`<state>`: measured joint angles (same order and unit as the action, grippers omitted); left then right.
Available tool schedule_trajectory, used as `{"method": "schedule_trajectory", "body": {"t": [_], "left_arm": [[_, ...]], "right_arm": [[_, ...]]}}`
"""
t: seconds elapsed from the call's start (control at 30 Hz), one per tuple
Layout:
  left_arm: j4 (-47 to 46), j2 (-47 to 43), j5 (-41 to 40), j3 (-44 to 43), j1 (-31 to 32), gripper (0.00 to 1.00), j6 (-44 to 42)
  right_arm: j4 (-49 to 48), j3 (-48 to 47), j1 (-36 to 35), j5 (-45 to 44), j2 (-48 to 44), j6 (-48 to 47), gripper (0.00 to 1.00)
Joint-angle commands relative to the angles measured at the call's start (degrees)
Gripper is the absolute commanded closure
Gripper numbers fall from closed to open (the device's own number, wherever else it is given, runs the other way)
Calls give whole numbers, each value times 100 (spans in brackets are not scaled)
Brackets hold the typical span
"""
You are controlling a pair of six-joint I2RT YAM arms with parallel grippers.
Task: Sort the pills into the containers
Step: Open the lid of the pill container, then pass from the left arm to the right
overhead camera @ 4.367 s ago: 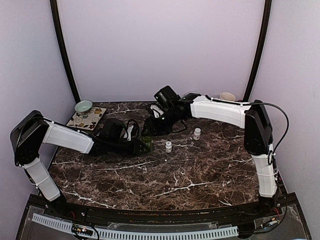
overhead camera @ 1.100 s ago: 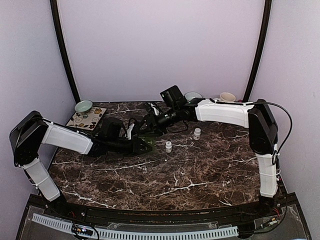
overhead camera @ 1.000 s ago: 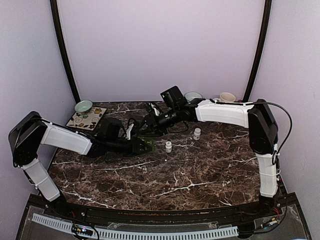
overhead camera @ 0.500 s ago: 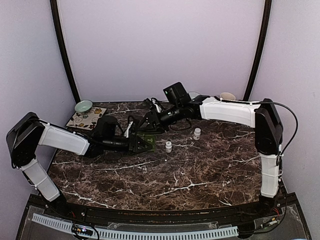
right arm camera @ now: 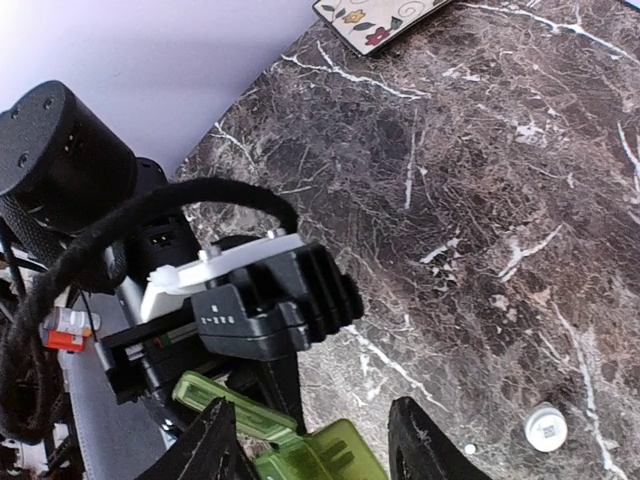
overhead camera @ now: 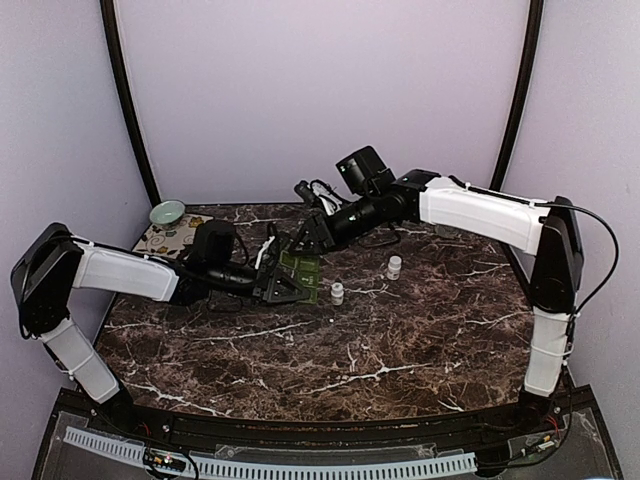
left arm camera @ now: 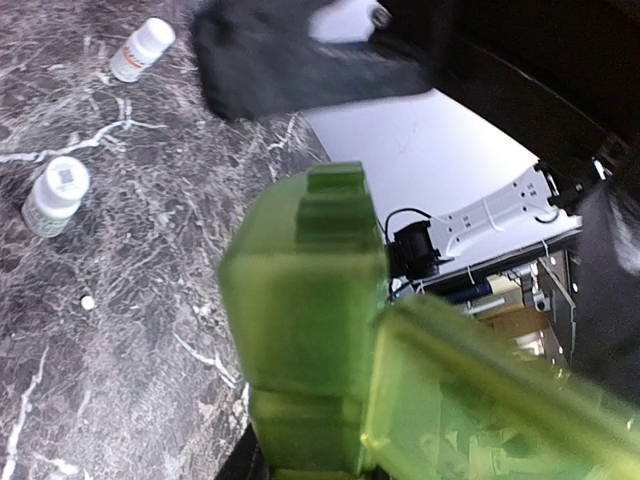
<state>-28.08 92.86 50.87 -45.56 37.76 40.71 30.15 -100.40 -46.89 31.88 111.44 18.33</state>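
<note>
A translucent green pill box [overhead camera: 298, 272] hangs tilted above the marble table [overhead camera: 400, 350], its lid [left arm camera: 480, 400] swung open. My left gripper [overhead camera: 275, 283] is shut on the box; in the left wrist view the box [left arm camera: 305, 320] fills the centre and hides the fingers. My right gripper [overhead camera: 308, 238] hovers just above and behind the box, open, its fingers [right arm camera: 215, 445] either side of the box's top edge [right arm camera: 325, 455]. Two white pill bottles [overhead camera: 337, 292] [overhead camera: 394, 266] stand to the right of the box. One small white pill [left arm camera: 88, 302] lies loose on the table.
A green bowl [overhead camera: 167, 212] and a patterned tile [overhead camera: 160, 240] sit at the back left corner. The tile [right arm camera: 380, 15] also shows at the top of the right wrist view. The nearer bottle [left arm camera: 55, 195] and the farther bottle [left arm camera: 142, 48] stand left of the box in the left wrist view.
The right gripper has lifted off the box and drawn back. The left gripper has raised and tilted the box, whose lid now stands open.
</note>
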Motion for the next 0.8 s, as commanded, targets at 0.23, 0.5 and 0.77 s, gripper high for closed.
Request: {"method": "schedule_trajectory", "body": {"t": [0.23, 0.5, 0.77], "left_arm": [[1045, 66, 1109, -529, -32, 78, -742], [1390, 138, 1318, -695, -32, 78, -958], [1763, 304, 1429, -962, -36, 78, -1228]], "right_arm": [[666, 85, 101, -367, -527, -1394, 48], [557, 291, 198, 323, -517, -1392, 48], [544, 442, 191, 974, -473, -1452, 48]]}}
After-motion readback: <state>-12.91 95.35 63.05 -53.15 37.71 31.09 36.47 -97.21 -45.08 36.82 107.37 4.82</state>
